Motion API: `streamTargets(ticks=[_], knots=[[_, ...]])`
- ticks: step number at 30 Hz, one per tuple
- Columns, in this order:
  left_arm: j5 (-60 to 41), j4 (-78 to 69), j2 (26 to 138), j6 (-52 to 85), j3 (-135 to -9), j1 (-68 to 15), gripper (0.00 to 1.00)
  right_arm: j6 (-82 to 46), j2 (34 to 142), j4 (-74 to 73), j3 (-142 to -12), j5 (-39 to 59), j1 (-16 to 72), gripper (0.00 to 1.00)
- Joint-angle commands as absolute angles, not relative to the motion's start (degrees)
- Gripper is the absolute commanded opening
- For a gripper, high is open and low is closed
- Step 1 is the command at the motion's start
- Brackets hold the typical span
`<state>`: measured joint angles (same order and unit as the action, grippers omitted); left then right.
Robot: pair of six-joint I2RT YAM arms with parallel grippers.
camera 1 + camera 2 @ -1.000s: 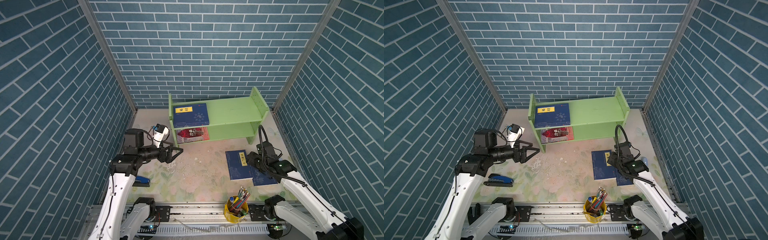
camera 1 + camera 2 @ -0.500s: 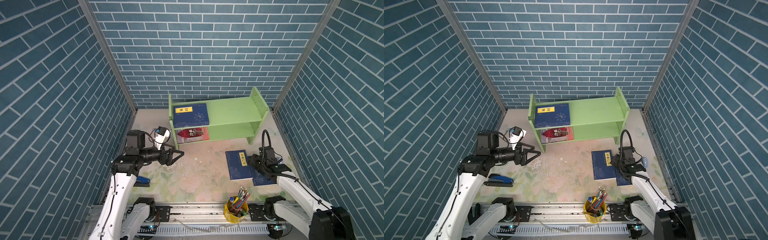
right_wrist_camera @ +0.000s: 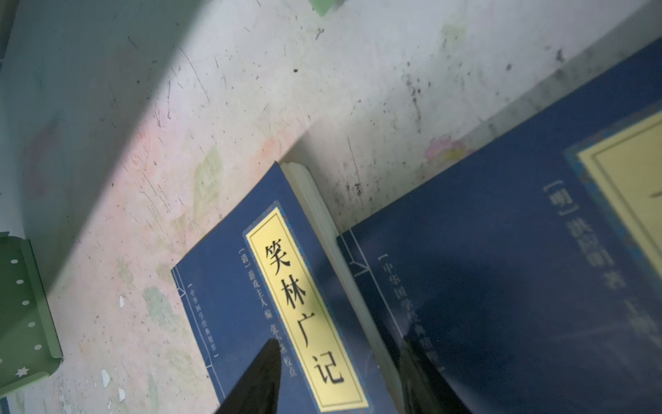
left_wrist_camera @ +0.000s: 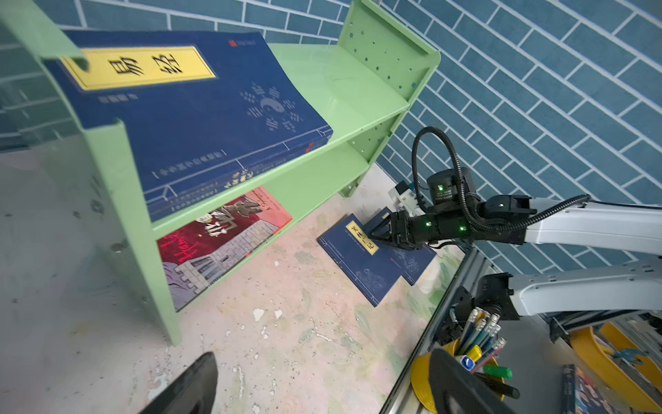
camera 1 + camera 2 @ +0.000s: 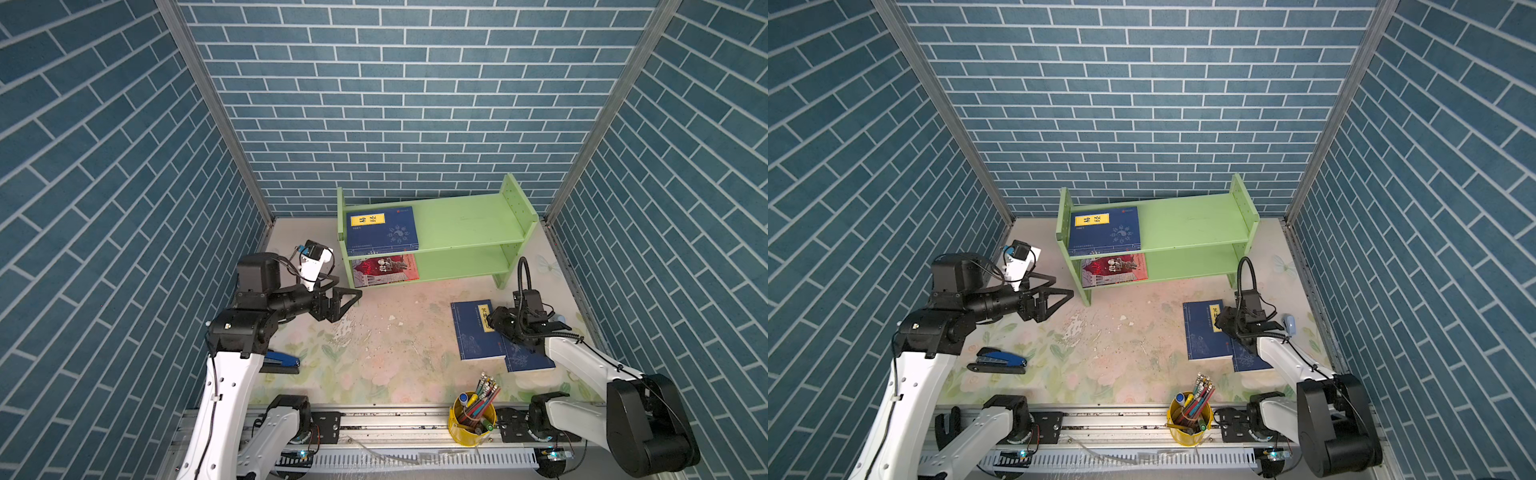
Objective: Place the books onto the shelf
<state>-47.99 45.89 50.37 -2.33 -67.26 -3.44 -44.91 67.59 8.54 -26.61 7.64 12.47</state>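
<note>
The light-green shelf (image 5: 465, 224) (image 5: 1192, 224) (image 4: 344, 89) holds a navy book (image 5: 382, 230) (image 5: 1104, 230) (image 4: 200, 118) on its top tier. A red-and-grey book (image 5: 384, 270) (image 5: 1113, 270) (image 4: 218, 243) lies on the lower tier. Two more navy books overlap on the table: the upper one (image 5: 473, 332) (image 5: 1202, 336) (image 3: 250, 286) and the lower one (image 5: 528, 359) (image 5: 1250, 361) (image 3: 519, 269). My right gripper (image 5: 492, 322) (image 5: 1221, 322) (image 3: 340, 380) is open, low over the upper book's yellow label, straddling its page edge. My left gripper (image 5: 345, 303) (image 5: 1054, 301) (image 4: 322, 380) hangs open and holds nothing by the shelf's front left leg.
A blue stapler (image 5: 282, 361) (image 5: 998, 359) lies on the table under the left arm. A yellow pencil cup (image 5: 471, 415) (image 5: 1187, 419) (image 4: 422, 380) stands at the front edge. A small blue-white object (image 5: 1288, 323) sits near the right wall. Brick walls close three sides.
The right arm has sunk lower toward the table while its gripper stays over the table book's label. The left arm has hardly moved.
</note>
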Motion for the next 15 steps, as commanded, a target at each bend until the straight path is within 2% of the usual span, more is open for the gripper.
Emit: streamTargets(ticks=[1,15], knots=[[-43.0,47.4,51.5,-1.8,-70.5,-3.0,0.93,-42.2,68.5,7.6,-28.5,9.4,12.2,0.54],[-43.6,45.4,51.7,1.7,-70.7,-2.8,0.94,-39.0,74.2,7.8,-30.4,13.5,12.3,0.52]])
